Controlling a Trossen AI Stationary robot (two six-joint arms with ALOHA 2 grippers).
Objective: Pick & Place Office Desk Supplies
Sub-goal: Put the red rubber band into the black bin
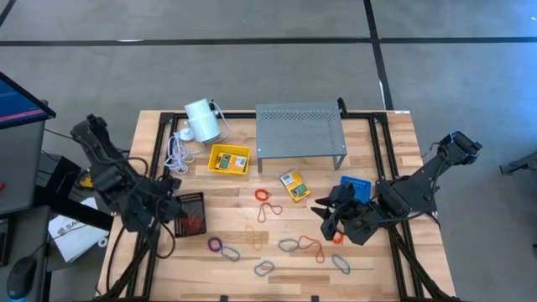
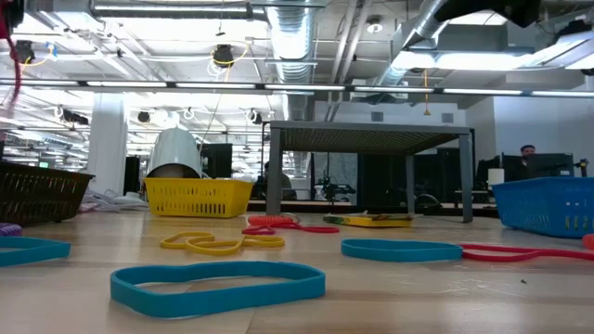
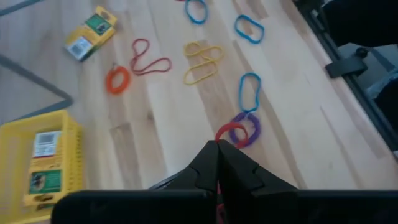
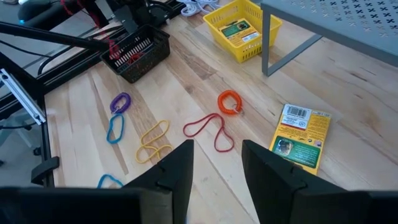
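Dark left hand (image 1: 172, 208), pinched shut, hangs over the black basket (image 1: 191, 214). Right hand (image 1: 329, 216), fingers apart, holds nothing. Bands lie on the table (image 1: 369, 277).

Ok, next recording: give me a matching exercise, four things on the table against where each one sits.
Things:
1. crayon box with the green label
2. yellow basket
3. blue basket
4. dark basket

Places:
A. just beside the left gripper, with red bands inside
B. lying loose on the wood, in front of the grey shelf
C. next to the right gripper, on the table's right side
D. beside the white cylinder, left of the shelf, with a crayon box inside

Pairs: 1-B, 2-D, 3-C, 4-A
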